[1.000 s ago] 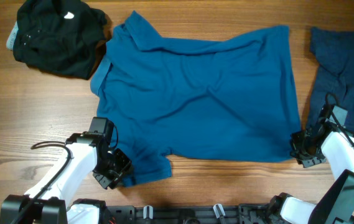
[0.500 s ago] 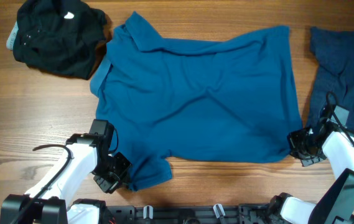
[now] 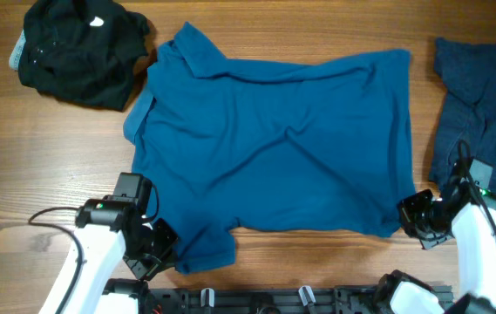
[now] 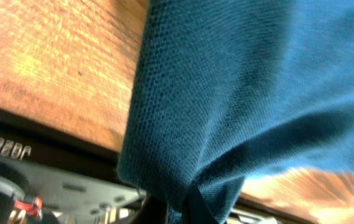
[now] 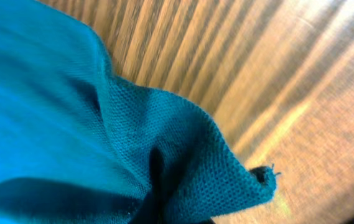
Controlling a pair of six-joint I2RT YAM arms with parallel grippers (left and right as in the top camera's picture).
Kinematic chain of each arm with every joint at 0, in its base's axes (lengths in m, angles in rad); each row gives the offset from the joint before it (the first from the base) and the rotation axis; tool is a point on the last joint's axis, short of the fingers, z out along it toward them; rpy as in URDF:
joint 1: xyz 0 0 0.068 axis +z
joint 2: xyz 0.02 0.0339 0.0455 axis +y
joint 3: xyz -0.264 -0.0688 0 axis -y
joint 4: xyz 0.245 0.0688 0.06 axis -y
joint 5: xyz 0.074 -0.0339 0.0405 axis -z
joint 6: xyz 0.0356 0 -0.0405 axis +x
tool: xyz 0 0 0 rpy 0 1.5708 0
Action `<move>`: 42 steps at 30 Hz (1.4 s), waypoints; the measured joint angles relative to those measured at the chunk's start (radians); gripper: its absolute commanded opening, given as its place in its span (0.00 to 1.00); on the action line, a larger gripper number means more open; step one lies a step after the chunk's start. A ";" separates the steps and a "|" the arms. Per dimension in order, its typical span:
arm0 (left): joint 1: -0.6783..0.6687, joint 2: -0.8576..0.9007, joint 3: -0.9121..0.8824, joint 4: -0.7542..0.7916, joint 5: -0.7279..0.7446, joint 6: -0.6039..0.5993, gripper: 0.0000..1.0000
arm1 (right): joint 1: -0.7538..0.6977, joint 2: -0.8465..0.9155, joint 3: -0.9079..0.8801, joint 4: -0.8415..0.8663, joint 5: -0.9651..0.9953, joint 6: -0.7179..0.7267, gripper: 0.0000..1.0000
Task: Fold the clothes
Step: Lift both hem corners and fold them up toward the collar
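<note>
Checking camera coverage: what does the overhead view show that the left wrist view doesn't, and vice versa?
Only overhead: the whole polo shirt spread out, a black garment, a darker blue garment, and the right claw at the shirt's near corner. Only left wrist: the knit weave close up, pinched into a bunch, and a black rail. Both: the shirt on the wooden table.

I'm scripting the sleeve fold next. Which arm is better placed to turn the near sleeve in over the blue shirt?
Left, I'd say. The left gripper is shut on that sleeve of the blue polo shirt; the right gripper grips the hem corner at the other end.
</note>
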State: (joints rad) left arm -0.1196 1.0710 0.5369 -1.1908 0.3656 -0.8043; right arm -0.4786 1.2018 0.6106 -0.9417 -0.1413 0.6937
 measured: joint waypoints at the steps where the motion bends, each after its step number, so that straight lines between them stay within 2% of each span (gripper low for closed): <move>1: 0.000 -0.030 0.013 -0.024 0.000 0.000 0.04 | 0.000 -0.034 0.001 -0.017 0.000 0.000 0.04; 9: 0.000 -0.122 0.055 -0.065 0.002 0.000 0.04 | 0.002 -0.185 0.113 -0.140 0.064 -0.004 0.04; 16: -0.001 -0.120 0.124 -0.026 -0.013 -0.005 0.04 | 0.002 -0.187 0.201 -0.152 0.073 -0.004 0.04; 21: -0.002 -0.120 0.238 -0.011 -0.091 -0.024 0.04 | 0.002 -0.187 0.205 -0.139 0.087 -0.004 0.04; 31: 0.043 -0.108 0.282 0.132 -0.196 -0.059 0.04 | 0.002 -0.158 0.205 -0.086 0.109 -0.004 0.04; 42: 0.125 0.025 0.282 0.342 -0.278 -0.063 0.04 | 0.002 -0.018 0.206 -0.013 0.110 -0.004 0.04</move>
State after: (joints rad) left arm 0.0051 1.0958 0.8188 -0.8486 0.0879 -0.8669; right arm -0.4767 1.1839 0.8162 -0.9546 -0.0315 0.6899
